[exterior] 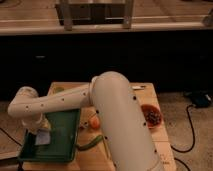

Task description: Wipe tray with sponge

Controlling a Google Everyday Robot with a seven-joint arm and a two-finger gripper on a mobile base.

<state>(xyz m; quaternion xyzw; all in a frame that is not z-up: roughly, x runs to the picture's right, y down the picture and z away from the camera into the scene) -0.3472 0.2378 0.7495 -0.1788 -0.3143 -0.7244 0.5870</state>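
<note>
The dark green tray point(65, 131) lies at the front left of the tan wooden table. The small pale bluish-white sponge point(42, 138) rests on the tray's floor near its front left corner. My gripper point(40, 129) hangs from the white arm's wrist straight above the sponge and is shut on it, pressing it onto the tray. My big white arm point(120, 115) crosses the middle of the view and hides part of the table.
An orange fruit point(94, 122) and a long green vegetable point(92, 142) lie just right of the tray. A red bowl point(151, 116) sits at the table's right edge. A pale green cup point(58, 90) stands behind the tray. A cable point(192, 125) runs over the floor at right.
</note>
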